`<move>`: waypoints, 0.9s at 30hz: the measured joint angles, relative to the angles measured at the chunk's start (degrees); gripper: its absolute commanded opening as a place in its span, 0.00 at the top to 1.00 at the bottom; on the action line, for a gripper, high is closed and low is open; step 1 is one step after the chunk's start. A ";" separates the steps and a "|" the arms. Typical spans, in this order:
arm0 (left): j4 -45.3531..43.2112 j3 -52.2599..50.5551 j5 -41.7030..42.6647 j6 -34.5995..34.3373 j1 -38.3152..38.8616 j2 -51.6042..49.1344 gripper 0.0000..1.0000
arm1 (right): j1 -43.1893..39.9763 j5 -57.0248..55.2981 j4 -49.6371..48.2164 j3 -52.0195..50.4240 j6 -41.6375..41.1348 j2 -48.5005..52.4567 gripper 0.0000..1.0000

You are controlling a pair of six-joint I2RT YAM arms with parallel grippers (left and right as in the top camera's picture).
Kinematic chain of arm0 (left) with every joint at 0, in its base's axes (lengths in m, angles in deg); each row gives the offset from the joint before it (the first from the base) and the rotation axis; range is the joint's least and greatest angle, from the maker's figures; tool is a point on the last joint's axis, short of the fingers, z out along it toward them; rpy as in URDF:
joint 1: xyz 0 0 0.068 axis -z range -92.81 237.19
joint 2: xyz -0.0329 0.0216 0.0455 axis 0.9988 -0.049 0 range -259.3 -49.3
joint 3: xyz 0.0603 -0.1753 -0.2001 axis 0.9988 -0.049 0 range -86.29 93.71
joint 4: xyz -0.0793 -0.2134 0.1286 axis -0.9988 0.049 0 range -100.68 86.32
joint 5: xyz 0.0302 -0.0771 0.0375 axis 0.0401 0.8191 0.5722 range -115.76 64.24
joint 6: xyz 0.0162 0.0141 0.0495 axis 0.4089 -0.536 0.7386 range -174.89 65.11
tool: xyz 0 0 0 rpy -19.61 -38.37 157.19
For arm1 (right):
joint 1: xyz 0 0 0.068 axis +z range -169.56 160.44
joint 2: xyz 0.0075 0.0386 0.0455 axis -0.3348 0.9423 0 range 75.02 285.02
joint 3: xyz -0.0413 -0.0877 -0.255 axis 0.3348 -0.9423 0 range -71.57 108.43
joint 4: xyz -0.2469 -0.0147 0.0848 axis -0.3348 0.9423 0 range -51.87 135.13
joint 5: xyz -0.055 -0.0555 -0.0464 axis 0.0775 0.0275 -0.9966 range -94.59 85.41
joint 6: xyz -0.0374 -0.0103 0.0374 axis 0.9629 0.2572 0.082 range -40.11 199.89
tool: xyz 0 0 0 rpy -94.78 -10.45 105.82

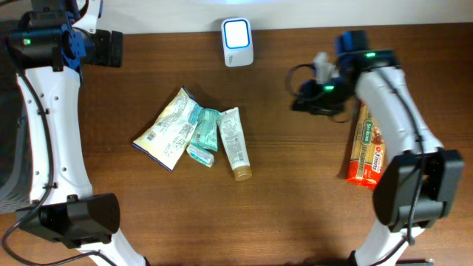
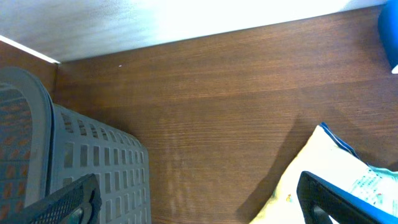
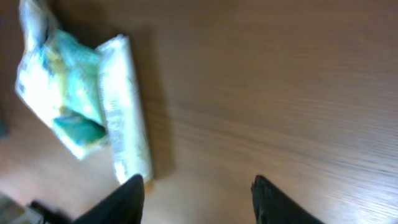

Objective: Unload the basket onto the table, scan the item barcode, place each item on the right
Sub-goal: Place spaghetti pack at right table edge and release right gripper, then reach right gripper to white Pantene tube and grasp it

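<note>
A white barcode scanner (image 1: 237, 42) stands at the back middle of the table. Left of centre lie a pale snack bag (image 1: 170, 129), a teal pouch (image 1: 205, 133) and a white tube (image 1: 235, 142). A red-orange package (image 1: 369, 145) lies at the right, partly under the right arm. My right gripper (image 1: 304, 94) hangs between scanner and package; its wrist view, blurred, shows the right gripper (image 3: 198, 186) open and empty over bare wood, with the tube (image 3: 124, 106) and pouch (image 3: 62, 99) to its left. My left gripper (image 1: 111, 48), at the back left, is open and empty (image 2: 196, 193).
A grey slotted basket (image 2: 62, 155) sits at the table's left edge, under the left finger in the left wrist view. The snack bag's corner (image 2: 336, 168) shows by the right finger there. The table's back edge meets a white wall (image 2: 186, 18).
</note>
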 measured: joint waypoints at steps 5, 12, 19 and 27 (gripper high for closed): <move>0.04 0.00 0.02 0.00 0.00 0.00 0.01 | 17.07 -0.11 -15.21 -5.99 -11.61 -0.24 0.47; 0.07 0.00 0.02 0.02 0.00 0.00 0.01 | 27.87 -0.11 -29.75 -13.79 -19.98 0.74 0.47; 0.07 0.00 0.02 0.02 0.00 0.00 0.01 | 28.20 0.35 -30.36 -13.84 -20.90 4.92 0.53; 0.09 0.00 0.04 0.00 0.00 0.00 0.01 | 29.42 -0.76 -26.82 -13.84 -21.05 7.34 0.60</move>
